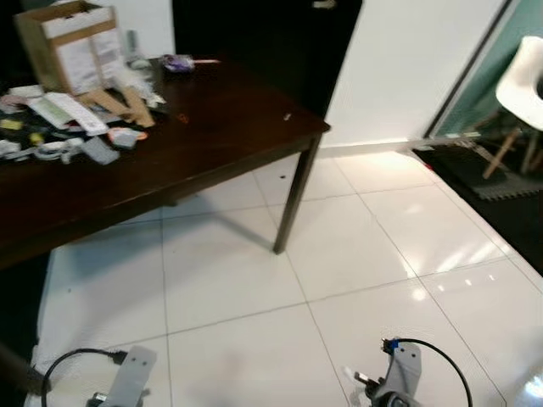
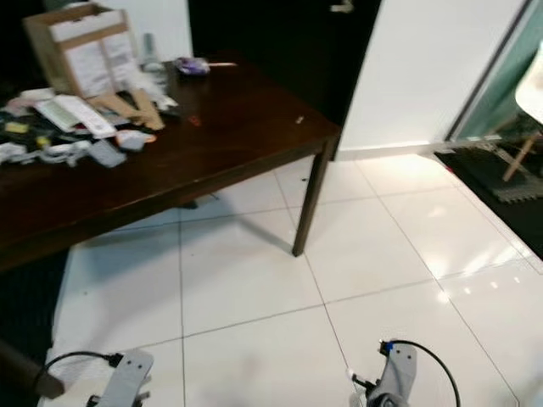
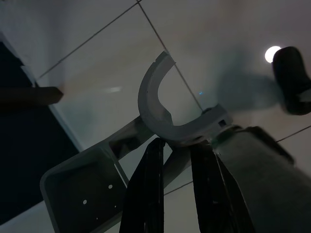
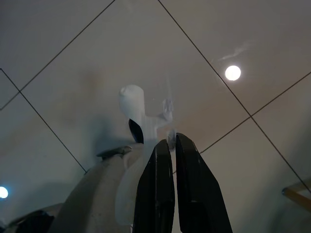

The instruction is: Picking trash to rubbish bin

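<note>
Here, glossy white floor tiles [image 1: 356,254] reflect beside a dark wooden table [image 1: 212,136].

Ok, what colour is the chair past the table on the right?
White seat, wooden legs; the chair shows best in the left eye view.

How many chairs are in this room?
1 that shows: a white chair at the far right, on the dark mat past the table. Others may be out of view.

Two silver-grey arms, each looped by a black cable. The right tool [image 4: 171,141] has two long black fingers; behind the left tool [image 3: 177,145] sits a pale curved bracket.
</note>
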Tool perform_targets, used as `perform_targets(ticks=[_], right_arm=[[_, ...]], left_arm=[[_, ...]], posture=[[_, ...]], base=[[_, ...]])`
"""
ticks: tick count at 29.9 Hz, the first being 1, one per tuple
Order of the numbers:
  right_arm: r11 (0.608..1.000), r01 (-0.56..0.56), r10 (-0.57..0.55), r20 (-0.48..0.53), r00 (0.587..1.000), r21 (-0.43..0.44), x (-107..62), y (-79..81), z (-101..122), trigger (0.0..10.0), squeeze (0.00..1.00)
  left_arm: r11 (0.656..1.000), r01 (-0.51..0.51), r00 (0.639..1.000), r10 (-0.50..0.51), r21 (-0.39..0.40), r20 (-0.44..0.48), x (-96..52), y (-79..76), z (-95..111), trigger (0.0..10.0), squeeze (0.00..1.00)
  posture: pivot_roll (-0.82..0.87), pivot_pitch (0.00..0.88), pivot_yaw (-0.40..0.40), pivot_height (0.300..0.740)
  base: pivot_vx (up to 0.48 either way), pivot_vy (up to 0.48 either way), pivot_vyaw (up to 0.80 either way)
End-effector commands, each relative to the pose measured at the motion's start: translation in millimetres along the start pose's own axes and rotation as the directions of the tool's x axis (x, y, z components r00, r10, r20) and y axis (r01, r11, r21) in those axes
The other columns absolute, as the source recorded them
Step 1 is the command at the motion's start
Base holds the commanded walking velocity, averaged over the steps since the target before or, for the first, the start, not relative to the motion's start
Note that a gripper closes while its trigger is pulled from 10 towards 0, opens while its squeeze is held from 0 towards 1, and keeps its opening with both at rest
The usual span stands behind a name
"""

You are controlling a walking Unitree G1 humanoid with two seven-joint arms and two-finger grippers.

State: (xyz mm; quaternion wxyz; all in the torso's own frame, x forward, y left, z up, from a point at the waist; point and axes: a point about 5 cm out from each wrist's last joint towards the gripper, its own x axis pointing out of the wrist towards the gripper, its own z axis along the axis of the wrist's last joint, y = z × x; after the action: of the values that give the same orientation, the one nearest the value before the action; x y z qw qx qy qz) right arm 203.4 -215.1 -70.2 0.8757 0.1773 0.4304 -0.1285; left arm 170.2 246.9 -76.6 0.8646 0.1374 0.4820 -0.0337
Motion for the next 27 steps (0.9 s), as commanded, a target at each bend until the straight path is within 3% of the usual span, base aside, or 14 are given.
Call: perform_targets(ticks=[1,3,5,16,27], right_arm=[[1.0,0.005,-0.006,-0.021,1.0,-0.012,-0.6,-1.9,-5,10.0,0.0],[0.999,0.011,-0.013,-0.045,0.999,-0.044,-1.5,-3.7,-12,10.0,0.0],[0.999,0.011,-0.013,-0.054,0.998,-0.036,-2.1,-3.8,-17,10.0,0.0],[0.999,0.041,-0.043,-0.082,0.996,-0.024,-6.3,-15.6,-31,10.0,0.0],[0.998,0.04,-0.045,-0.107,0.993,-0.049,-7.6,-14.3,-40,10.0,0.0]], left_arm=[[0.999,-0.033,0.999,0.033,-0.012,-0.037,-3.2,8.8,-11,10.0,0.0],[0.98,-0.086,0.996,0.081,-0.18,-0.033,-4.4,15.1,-13,10.0,0.0],[0.976,-0.094,0.995,0.089,-0.195,-0.036,-4.6,15.8,-14,10.0,0.0],[0.999,-0.05,0.996,0.05,0.001,-0.067,-1.7,1.1,-14,10.0,0.0],[0.995,-0.015,0.99,0.028,0.095,-0.141,-4.7,-18.1,-37,10.0,0.0]], posture=[[0.11,0.09,-0.052,0.74],[0.1,0.09,-0.046,0.74],[0.08,0.086,-0.047,0.74],[0.06,0.087,-0.015,0.74],[0.07,0.095,-0.026,0.74]], base=[[0.0,0.0,-0.8],[0.0,0.0,-0.8],[0.0,0.0,-0.8],[0.0,0.0,-0.8],[0.0,0.0,-0.8]])
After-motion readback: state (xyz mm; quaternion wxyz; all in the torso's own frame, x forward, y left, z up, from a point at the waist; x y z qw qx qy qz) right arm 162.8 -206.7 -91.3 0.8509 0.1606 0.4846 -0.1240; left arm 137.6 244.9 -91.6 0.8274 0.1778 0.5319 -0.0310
